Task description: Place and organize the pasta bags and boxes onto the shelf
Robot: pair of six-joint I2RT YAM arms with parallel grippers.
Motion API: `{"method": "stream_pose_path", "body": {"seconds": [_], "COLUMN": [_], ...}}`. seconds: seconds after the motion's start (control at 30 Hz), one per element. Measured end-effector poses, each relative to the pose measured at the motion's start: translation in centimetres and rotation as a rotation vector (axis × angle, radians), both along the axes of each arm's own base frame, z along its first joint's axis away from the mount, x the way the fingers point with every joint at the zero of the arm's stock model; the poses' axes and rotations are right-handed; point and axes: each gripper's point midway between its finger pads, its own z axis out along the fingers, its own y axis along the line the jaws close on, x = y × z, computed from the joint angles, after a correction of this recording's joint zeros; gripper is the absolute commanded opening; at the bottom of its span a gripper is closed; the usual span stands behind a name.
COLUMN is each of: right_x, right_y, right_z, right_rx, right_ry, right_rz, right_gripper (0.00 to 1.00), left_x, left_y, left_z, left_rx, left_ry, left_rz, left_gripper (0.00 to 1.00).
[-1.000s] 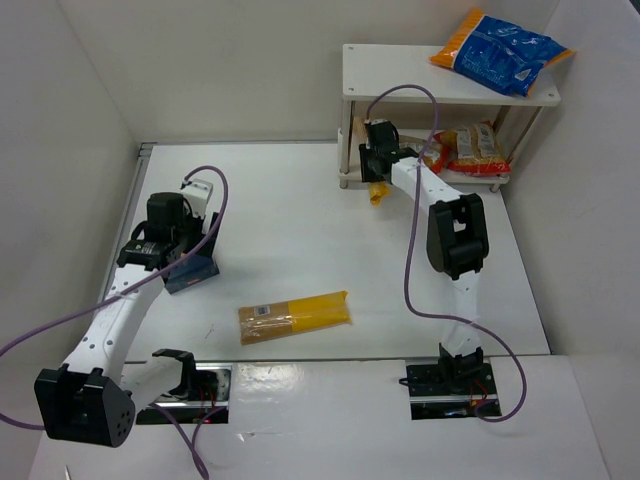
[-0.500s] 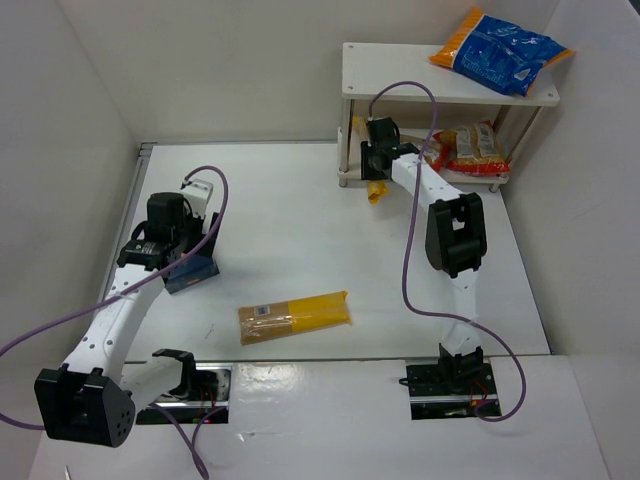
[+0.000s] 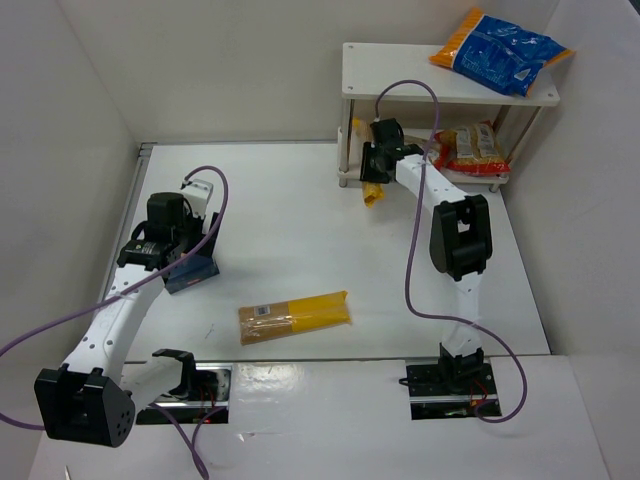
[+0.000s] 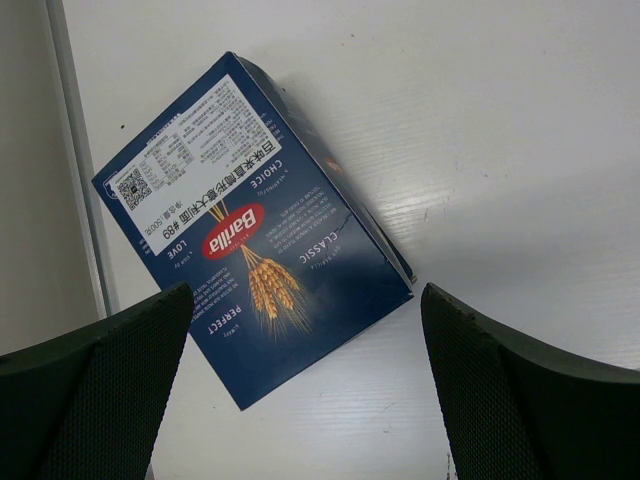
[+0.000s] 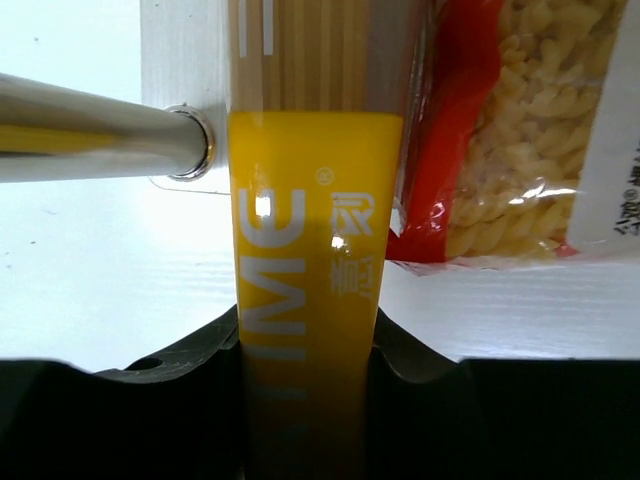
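The right arm (image 3: 455,235) reaches at near full stretch across the table (image 3: 300,210) to the white shelf (image 3: 400,60). Its right fingers (image 5: 130,420) are clamped on a yellow spaghetti packet (image 5: 305,300), whose clear end points in under the top board, just beside a round post (image 5: 100,140) and a red-and-yellow bag (image 5: 500,150) on the lower tier. Whether the packet's far end rests on that lower board cannot be told for sure. The left arm (image 3: 110,320) is folded at the elbow near the table's left edge, wrist pointing down. Its left fingers (image 4: 90,400) are spread wide and grip nothing above the dark-blue pasta box (image 4: 260,230), which lies on the table, label up. A second spaghetti packet (image 3: 295,315) lies on the table between the arms, and a blue-and-orange bag (image 3: 500,42) sits on the top board.
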Motion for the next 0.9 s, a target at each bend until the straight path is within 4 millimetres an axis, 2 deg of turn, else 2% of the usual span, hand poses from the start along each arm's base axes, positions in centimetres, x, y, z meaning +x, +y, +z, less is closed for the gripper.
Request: {"method": "stream_pose_path", "body": {"seconds": [0.23, 0.43, 0.9], "right_x": [-0.7, -0.8, 1.3], "right_y": [0.8, 1.1, 1.3], "right_z": [0.5, 2.5, 7.0], "right_rx": [0.046, 0.07, 0.088], "right_ry": [0.035, 0.044, -0.069], "right_rz": [0.008, 0.002, -0.011], "right_gripper": [0.0, 0.0, 0.0], "left_x": [0.0, 0.0, 0.0], "left_y": [0.0, 0.0, 0.0], "left_z": [0.0, 0.0, -0.2], "left_rx": [0.0, 0.0, 0.0], "left_ry": [0.0, 0.0, 0.006], "left_rz": [0.0, 0.0, 0.0], "left_gripper": [1.0, 1.0, 1.0]}}
